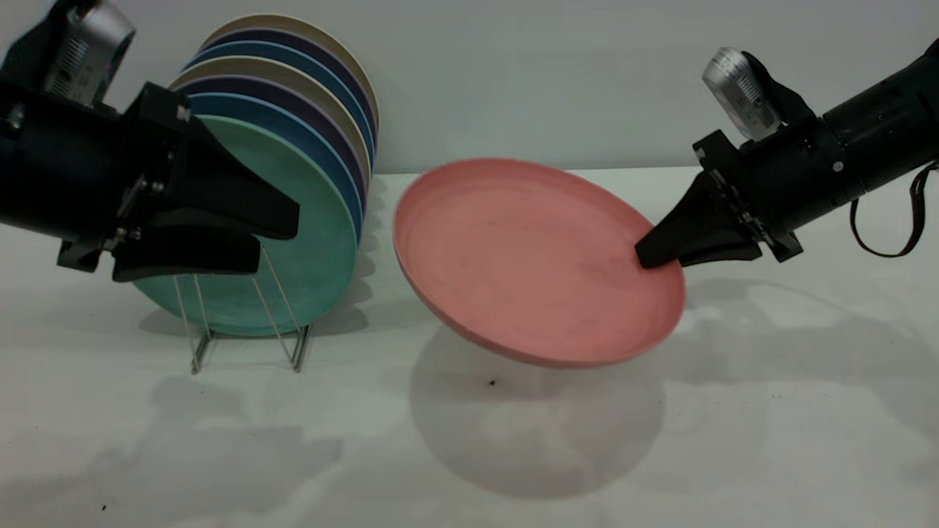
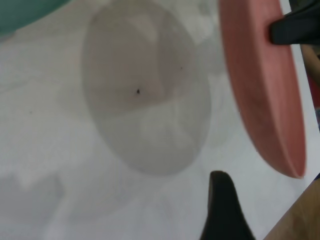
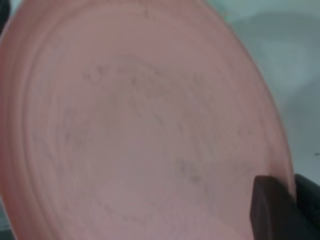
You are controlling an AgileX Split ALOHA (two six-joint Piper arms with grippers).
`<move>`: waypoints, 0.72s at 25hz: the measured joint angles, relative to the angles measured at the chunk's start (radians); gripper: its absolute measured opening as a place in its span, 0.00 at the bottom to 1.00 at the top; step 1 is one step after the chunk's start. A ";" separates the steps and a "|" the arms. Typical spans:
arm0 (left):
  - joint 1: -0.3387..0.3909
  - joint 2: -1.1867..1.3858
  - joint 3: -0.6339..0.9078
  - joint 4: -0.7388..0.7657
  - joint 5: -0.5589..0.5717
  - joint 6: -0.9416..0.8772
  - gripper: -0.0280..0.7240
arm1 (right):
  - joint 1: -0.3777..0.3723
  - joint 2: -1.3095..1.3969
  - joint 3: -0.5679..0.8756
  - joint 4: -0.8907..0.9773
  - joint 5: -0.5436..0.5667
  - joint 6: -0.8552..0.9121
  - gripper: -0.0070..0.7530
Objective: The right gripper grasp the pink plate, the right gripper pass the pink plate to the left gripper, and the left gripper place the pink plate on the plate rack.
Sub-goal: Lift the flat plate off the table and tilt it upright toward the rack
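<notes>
The pink plate (image 1: 528,257) hangs tilted above the white table, its shadow beneath it. My right gripper (image 1: 649,253) is shut on the plate's right rim. In the right wrist view the plate (image 3: 140,125) fills the frame, and the rim sits between my two black fingers (image 3: 270,205). My left gripper (image 1: 282,238) is open and empty at the left, in front of the teal-green plate (image 1: 315,249), a short gap from the pink plate's left edge. The left wrist view shows one left finger (image 2: 222,205), the pink plate (image 2: 260,90) edge-on, and a right fingertip (image 2: 292,27) on it. The plate rack (image 1: 299,350) stands at the left.
The rack holds the teal-green plate in front and several blue, purple and cream plates (image 1: 323,139) behind it. The white table (image 1: 770,411) stretches in front and to the right. A wooden surface beyond the table edge (image 2: 302,220) shows in the left wrist view.
</notes>
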 joint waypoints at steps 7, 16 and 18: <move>-0.002 0.006 0.000 -0.070 -0.011 0.032 0.70 | 0.039 0.000 0.000 0.006 0.004 0.000 0.03; -0.083 0.006 0.000 -0.131 -0.055 0.056 0.70 | 0.068 0.000 0.000 0.052 0.033 -0.011 0.03; -0.086 0.006 0.000 -0.134 -0.067 0.057 0.70 | 0.077 0.000 0.000 0.078 0.063 -0.018 0.03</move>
